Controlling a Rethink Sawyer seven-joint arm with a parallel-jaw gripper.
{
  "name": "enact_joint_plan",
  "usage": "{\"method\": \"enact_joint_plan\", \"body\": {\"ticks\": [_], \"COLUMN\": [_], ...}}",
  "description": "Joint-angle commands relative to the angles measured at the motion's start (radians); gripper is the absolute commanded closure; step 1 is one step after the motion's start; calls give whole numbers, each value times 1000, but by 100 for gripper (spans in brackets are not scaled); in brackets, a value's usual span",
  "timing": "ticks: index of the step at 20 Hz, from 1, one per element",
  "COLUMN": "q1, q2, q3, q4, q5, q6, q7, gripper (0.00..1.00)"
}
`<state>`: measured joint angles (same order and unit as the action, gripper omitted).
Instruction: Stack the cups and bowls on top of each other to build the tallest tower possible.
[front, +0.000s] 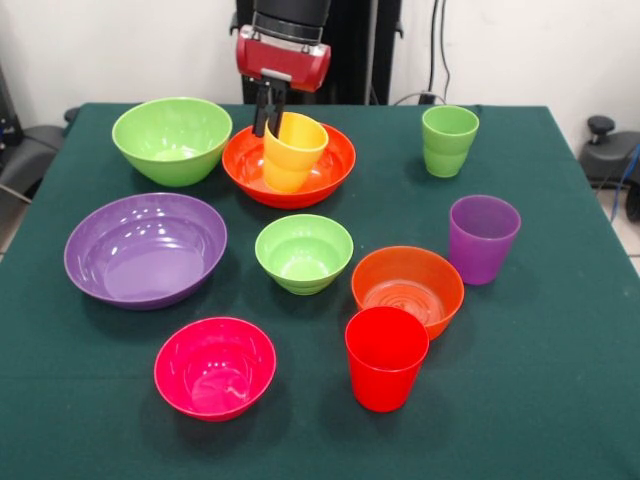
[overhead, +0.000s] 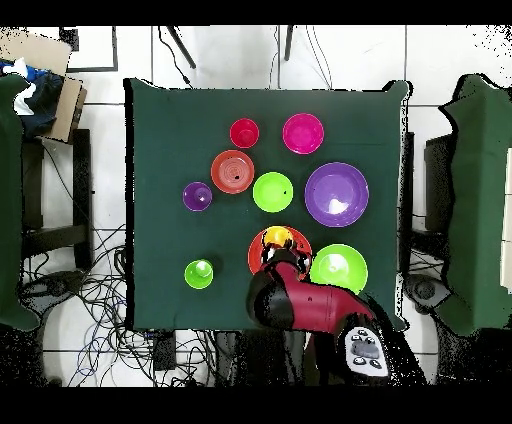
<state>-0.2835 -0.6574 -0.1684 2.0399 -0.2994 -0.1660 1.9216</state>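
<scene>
My gripper (front: 268, 124) reaches down at the table's far side and is shut on the rim of the yellow cup (front: 295, 150). The cup sits tilted inside the large orange bowl (front: 335, 168). In the overhead view the arm covers part of that bowl (overhead: 254, 255) and the yellow cup (overhead: 277, 238) shows just beyond it. The large lime green bowl (front: 172, 140) stands beside it. The large purple bowl (front: 145, 250), small lime green bowl (front: 303, 253), small orange bowl (front: 407, 290), magenta-pink bowl (front: 214, 367), red cup (front: 385, 358), purple cup (front: 483, 238) and light green cup (front: 449, 140) stand apart, upright.
The green table (front: 560, 400) has edges on all sides. Chairs (overhead: 478, 200) stand at both sides in the overhead view, and cables lie on the floor by the robot's base.
</scene>
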Motion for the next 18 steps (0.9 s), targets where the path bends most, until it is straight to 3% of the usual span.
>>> {"method": "enact_joint_plan", "body": {"ticks": [1,18], "q1": [13,24], "q2": [36,49], "q3": [61,53], "q4": [51,48], "q5": [8,8], "q6": [46,39], "q7": [143,133], "gripper": [100,100]}}
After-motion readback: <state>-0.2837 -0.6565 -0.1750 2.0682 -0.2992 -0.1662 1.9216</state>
